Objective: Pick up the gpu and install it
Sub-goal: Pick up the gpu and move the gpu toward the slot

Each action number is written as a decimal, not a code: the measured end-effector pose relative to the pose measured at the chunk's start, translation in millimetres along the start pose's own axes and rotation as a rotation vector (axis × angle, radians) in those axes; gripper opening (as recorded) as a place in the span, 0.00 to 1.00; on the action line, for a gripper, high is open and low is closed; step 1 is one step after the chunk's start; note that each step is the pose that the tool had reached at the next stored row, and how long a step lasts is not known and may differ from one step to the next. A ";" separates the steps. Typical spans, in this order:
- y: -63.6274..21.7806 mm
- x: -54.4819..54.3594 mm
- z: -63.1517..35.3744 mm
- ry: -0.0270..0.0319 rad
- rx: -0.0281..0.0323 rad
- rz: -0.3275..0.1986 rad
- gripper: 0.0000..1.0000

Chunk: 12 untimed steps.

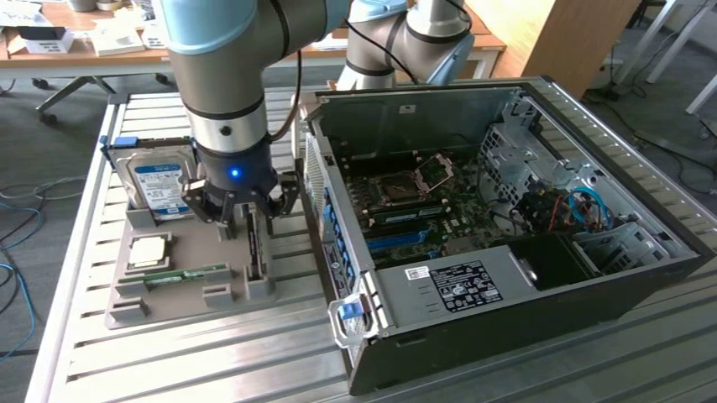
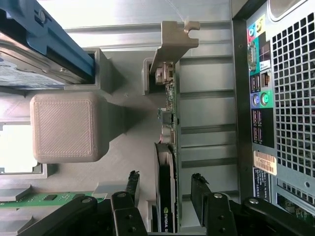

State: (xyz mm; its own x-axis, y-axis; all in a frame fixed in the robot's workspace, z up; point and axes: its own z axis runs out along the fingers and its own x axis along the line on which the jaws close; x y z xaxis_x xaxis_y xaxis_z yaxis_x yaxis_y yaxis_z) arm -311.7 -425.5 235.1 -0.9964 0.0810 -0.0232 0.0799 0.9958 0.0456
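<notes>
The gpu [image 1: 255, 245] stands edge-on in a slot of the grey holder tray [image 1: 168, 295], a thin dark card with a metal bracket at one end. My gripper [image 1: 248, 220] hangs directly over it. In the wrist view the gpu [image 2: 170, 142] runs between my two black fingers [image 2: 132, 186], one on each side of the card with a gap on both sides. The gripper [image 2: 165, 178] is open and grips nothing.
The open computer case [image 1: 505, 227] lies at the exterior view's right, close beside the tray, with its rear port panel [image 2: 280, 98] near the card. On the tray also sit a silver hard drive [image 1: 157, 185], a green memory stick [image 1: 185, 275] and a processor [image 1: 149, 250].
</notes>
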 end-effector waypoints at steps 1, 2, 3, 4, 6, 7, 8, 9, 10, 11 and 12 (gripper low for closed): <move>0.0 0.0 0.7 0.0000 0.0000 0.000 0.55; 0.0 0.0 1.3 -0.0001 0.0000 0.000 0.55; 0.0 0.1 1.9 0.0000 0.0000 0.000 0.55; 0.0 0.1 2.4 0.0001 0.0000 0.000 0.55; 0.0 0.1 2.8 0.0003 0.0003 0.000 0.55; 0.0 0.1 3.0 0.0002 0.0002 0.000 0.55; 0.0 0.1 3.0 0.0002 0.0002 0.000 0.55; 0.0 0.1 3.1 0.0000 0.0000 0.000 0.55; 0.0 0.1 3.2 0.0000 0.0000 0.000 0.55; 0.0 0.1 3.2 0.0000 0.0000 0.000 0.55; 0.0 0.1 3.3 0.0001 0.0000 0.000 0.55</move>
State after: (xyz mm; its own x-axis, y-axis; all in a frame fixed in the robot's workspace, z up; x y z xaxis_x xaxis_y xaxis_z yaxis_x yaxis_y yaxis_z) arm -311.7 -425.3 231.8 -0.9964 0.0811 -0.0232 0.0800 0.9957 0.0456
